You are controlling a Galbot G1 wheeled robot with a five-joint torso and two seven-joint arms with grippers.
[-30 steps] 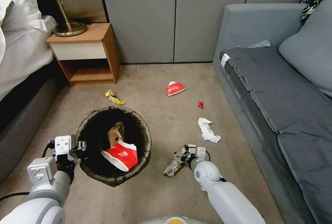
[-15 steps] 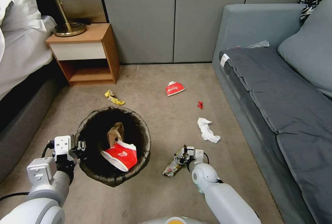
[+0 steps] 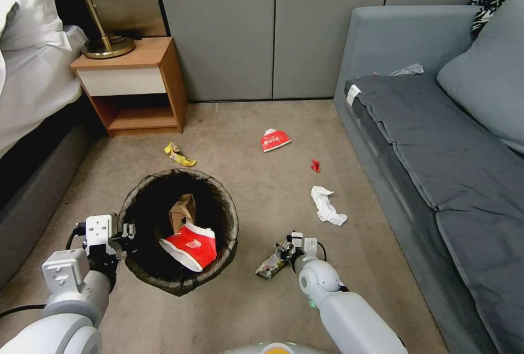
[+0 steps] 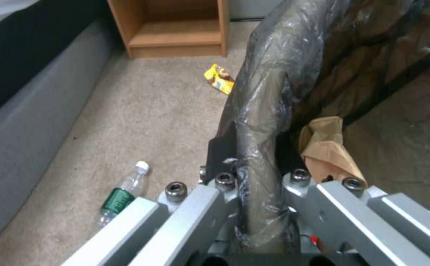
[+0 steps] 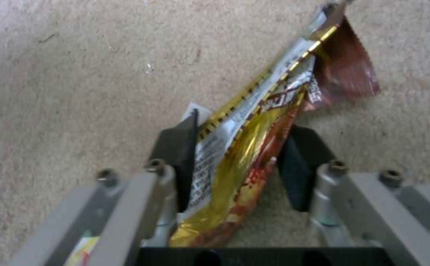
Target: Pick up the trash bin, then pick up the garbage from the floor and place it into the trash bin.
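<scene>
The trash bin point(image 3: 232, 217), round with a dark bag over its rim, hangs low at front left. My left gripper point(image 3: 128, 231) is shut on its near-left rim, and the bag-covered rim point(image 4: 269, 92) runs between the left gripper's point(image 4: 254, 173) pads. Inside lie a brown paper bag point(image 3: 183, 209) and a red-and-white carton point(image 3: 191, 247). My right gripper point(image 3: 288, 249) is down at the carpet, closing on a shiny gold snack wrapper point(image 3: 270, 264). The wrapper point(image 5: 254, 122) lies between the right gripper's point(image 5: 237, 147) black pads. More garbage lies on the floor: a red-and-white carton point(image 3: 275, 140), a yellow wrapper point(image 3: 179, 154), a red scrap point(image 3: 315, 166) and crumpled white paper point(image 3: 326, 205).
A wooden nightstand point(image 3: 131, 83) with a brass lamp stands at back left beside a bed point(image 3: 27, 97). A grey sofa point(image 3: 436, 152) lines the right side. A clear plastic bottle point(image 4: 121, 194) lies on the carpet left of the bin. Grey cabinet doors close off the back.
My right gripper has moved down and slightly left, closing on the snack wrapper. The left gripper and bin stay put. The whole view shifted slightly.
</scene>
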